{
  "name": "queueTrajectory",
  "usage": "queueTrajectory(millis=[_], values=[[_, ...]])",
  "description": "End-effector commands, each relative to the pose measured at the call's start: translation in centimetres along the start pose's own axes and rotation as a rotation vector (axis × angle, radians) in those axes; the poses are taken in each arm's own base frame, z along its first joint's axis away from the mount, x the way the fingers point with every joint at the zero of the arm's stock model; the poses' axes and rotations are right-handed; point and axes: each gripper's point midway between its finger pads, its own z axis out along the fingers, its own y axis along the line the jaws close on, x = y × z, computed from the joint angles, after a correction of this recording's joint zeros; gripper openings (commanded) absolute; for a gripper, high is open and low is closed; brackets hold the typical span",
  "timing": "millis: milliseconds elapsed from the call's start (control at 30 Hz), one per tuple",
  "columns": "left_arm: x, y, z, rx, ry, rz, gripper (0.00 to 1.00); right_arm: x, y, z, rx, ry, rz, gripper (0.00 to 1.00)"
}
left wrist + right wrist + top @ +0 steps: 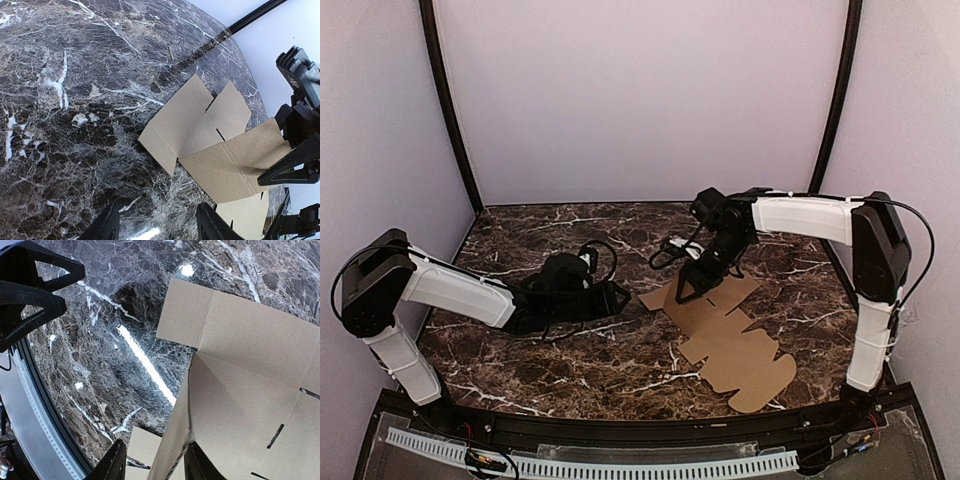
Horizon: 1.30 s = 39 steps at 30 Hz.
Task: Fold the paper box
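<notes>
Nearest us, the rounded tabs of the paper box (735, 345) reach toward the front edge of the table (570, 360) at about 5 o'clock. From there the brown die-cut sheet runs back toward the middle of the marble. Most of it lies flat, so we judge the folding has barely begun.

At 9 o'clock from the sheet, the left gripper (157, 227) sits low over the tabletop. Its jaws are well apart, with nothing between them, and it is clear of the card.

Further back, at the sheet's 11 o'clock corner, the right gripper (155, 462) comes down over a panel that is tipped up along a crease. Its jaws stand part-way apart, astride that raised edge. The card runs close to one side, while a gap shows between it and the other finger (116, 465), so we would not call this a firm pinch.

To do this step well, we think the right jaws should close squarely on the panel edge before any lift. The panel should then swing about its own crease toward 5 o'clock rather than be pulled upward, which would drag the whole light sheet. We would bring the left gripper in from 9 o'clock to press the neighbouring flat panel down beside the crease. The likely fault is bending the card off the scored line.
</notes>
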Motion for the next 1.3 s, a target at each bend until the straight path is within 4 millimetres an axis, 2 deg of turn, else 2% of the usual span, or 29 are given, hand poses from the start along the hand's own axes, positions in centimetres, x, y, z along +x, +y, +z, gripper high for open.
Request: queueTrajectory(millis=[0,67,367,400,500,567,667,933,1100,1200,1267], values=[[0.1,0.1,-0.5,-0.006,-0.001,0.004,0.53,0.3,-0.7,0.9,0.029,0.029,0.024,0.35],[0.1,0.1,-0.6,-0.006,0.0,0.007,0.53,0.4,-0.8,1.0,0.033,0.031,0.026,0.29],[0.1,0.1,-0.6,-0.007,0.002,0.014,0.53,1.0,-1.2,1.4,0.044,0.051,0.039,0.22],[0.1,0.1,-0.6,-0.007,0.002,0.014,0.53,1.1,-1.3,1.6,0.045,0.055,0.042,0.22],[0.1,0.1,-0.6,-0.008,0.002,0.012,0.53,1.5,-1.3,1.8,0.038,0.067,0.05,0.32],[0.1,0.1,-0.6,-0.007,0.002,0.015,0.54,1.5,-1.4,1.8,0.042,0.07,0.051,0.32],[0.1,0.1,-0.6,-0.01,0.002,0.015,0.54,1.7,-1.7,1.9,0.059,0.075,0.053,0.27],[0.2,0.2,-0.6,-0.012,0.004,0.019,0.54,1.9,-2.0,2.0,0.071,0.083,0.053,0.08],[0.3,0.3,-0.7,-0.012,0.005,0.019,0.54,1.8,-1.9,1.7,0.076,0.075,0.051,0.02],[0.3,0.2,-0.7,-0.01,0.005,0.02,0.54,1.7,-1.7,1.4,0.071,0.066,0.05,0.03],[0.2,0.2,-0.6,-0.009,0.005,0.022,0.54,1.5,-1.5,1.1,0.071,0.056,0.046,0.1]])
